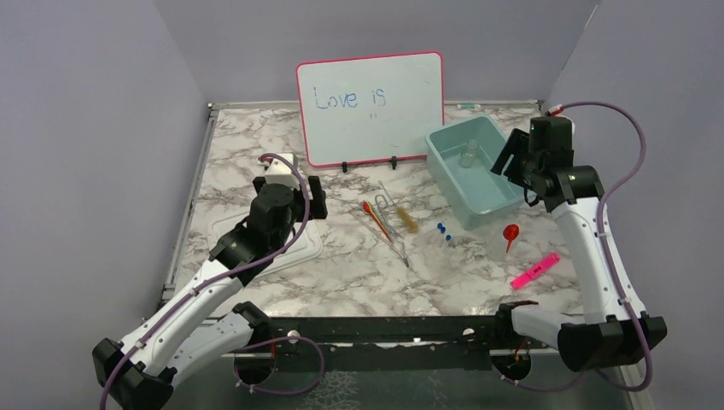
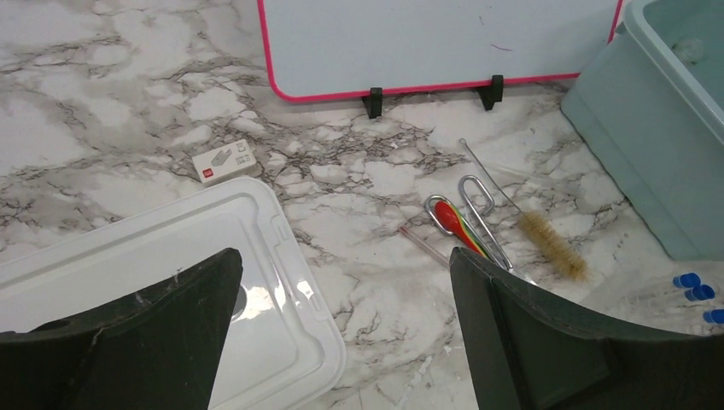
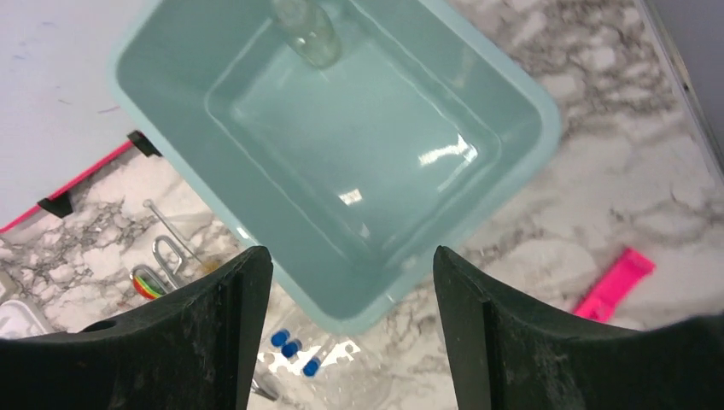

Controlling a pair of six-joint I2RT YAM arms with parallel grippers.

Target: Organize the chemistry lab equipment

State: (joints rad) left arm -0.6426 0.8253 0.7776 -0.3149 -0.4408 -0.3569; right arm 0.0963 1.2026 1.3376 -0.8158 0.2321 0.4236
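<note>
Holds the right gripper (image 3: pixel 350 256) above the teal bin (image 1: pixel 487 188), over its right edge, fingers released and spread wide, nothing between them. Finds the clear little beaker (image 1: pixel 469 155) inside the bin, toward its far end, apparently upright, apart from the fingers. Leaves the rest of the bin bare.

Places the small red funnel (image 1: pixel 510 232) on the marble table (image 1: pixel 256 137) just off the bin's near corner, with the flat pink marker (image 1: pixel 535 270) nearer still on the same side.

Lists, left of the bin: a clear bag with blue caps (image 1: pixel 442 229) just beside the bin's near-left corner; then the wire brush (image 2: pixel 551 243) with brownish bristles; then the red and orange sticks (image 2: pixel 461 226) alongside the metal tweezers (image 1: pixel 398 246), all lying flat and close together.

Sets the pink-framed whiteboard (image 1: pixel 371 107) upright on black feet at the bin's far-left corner, just beside it.

Shows the left gripper (image 2: pixel 341 256) well left of the bin, fingers released and wide apart, grasping nothing, above the edge of a white lid (image 2: pixel 171 256), with a small white box (image 2: pixel 224 161) just beyond the lid.
</note>
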